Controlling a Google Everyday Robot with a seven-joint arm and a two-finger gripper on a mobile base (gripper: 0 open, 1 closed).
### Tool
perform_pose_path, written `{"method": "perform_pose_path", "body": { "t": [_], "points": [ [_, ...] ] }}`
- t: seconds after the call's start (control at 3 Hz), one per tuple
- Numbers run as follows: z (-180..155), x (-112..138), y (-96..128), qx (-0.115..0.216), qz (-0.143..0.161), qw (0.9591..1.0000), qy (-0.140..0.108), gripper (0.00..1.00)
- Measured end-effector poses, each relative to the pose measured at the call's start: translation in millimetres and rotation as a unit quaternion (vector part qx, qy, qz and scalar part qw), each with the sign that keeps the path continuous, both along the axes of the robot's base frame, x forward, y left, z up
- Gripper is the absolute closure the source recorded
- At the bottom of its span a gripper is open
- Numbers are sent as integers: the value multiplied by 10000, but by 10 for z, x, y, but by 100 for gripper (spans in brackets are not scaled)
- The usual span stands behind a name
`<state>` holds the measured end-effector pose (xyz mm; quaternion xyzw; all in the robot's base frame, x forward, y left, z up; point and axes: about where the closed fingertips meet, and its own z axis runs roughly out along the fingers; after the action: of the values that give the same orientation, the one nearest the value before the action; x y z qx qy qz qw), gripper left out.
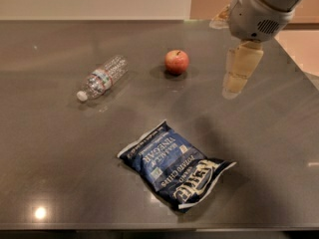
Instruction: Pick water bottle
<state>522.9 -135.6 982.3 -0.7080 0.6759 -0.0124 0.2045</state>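
Water bottle (102,77) lies on its side in the upper left part of the frame, flat on the dark tabletop (50,158), and its white cap (81,95) points down toward the lower left while the clear ribbed body runs up to the right. A narrow label band wraps its middle. Just right of it, near the top centre, sits a red apple (177,61), upright, apart from the bottle with bare surface between them. Over to the upper right, the tool (234,86) hangs above the tabletop, pale and cream-coloured, pointing down and slightly left beneath the grey rounded arm housing (256,14) that comes in from the top right corner. It touches nothing and is well apart from the bottle, with the apple between the two. The tool's fingers are wide apart, though the gap is hard to see from this angle. Down in the lower centre, a dark blue chip bag (174,166) lies flat and slanted, one end toward the lower right. A small bright glint of light shows on the tabletop in the lower left corner.
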Motion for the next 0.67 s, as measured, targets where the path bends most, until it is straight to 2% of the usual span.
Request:
{"method": "perform_pose_path", "body": {
  "t": [0.33, 0.67],
  "points": [
    [-2, 253, 260, 25, 460, 9989, -115, 0],
    [-143, 494, 539, -58, 897, 9959, -34, 0]
  ]
}}
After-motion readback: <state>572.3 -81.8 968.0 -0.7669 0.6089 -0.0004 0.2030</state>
